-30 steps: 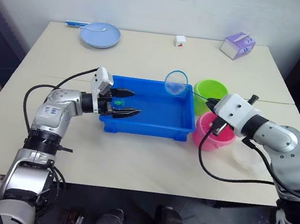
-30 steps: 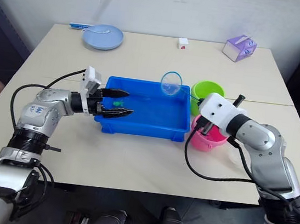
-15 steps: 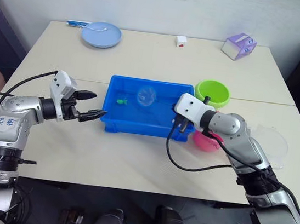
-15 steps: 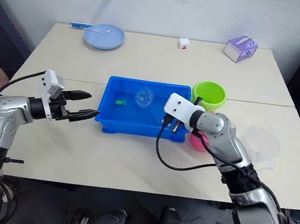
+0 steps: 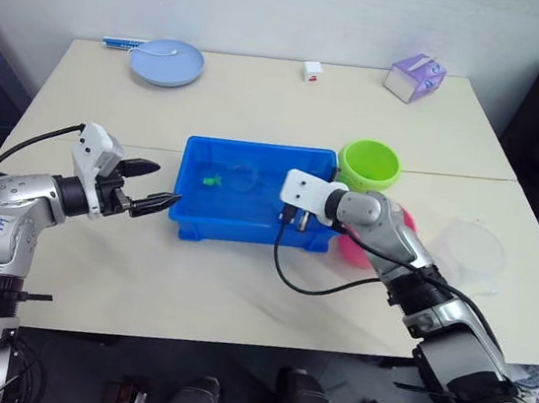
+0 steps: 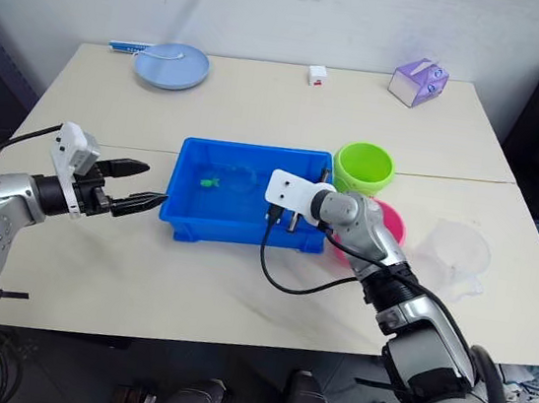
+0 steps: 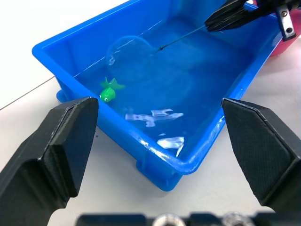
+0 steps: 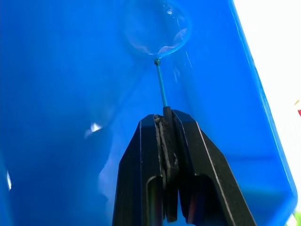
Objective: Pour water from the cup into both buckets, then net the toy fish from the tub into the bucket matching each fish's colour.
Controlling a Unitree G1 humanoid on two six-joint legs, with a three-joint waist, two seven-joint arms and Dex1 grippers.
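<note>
The right gripper (image 8: 165, 117), jaws clamped on the stick of the net (image 8: 155, 26), dips its hoop into the tub (image 5: 197, 224) at frame centre, near the green fish (image 7: 109, 92), likely to scoop it. The left gripper (image 5: 150, 186), jaws open and empty, waits at the tub's left.

Right hand (image 8: 165, 123) pinched closed (left hand (image 5: 149, 186) agape)

We're seeing the tub (image 7: 197, 162) gleaming as glossy blue plastic, water glinting inside; the net (image 8: 155, 26) is showing sheer mesh, and the table (image 5: 238, 287) at lower centre is looking matt and smooth.
</note>
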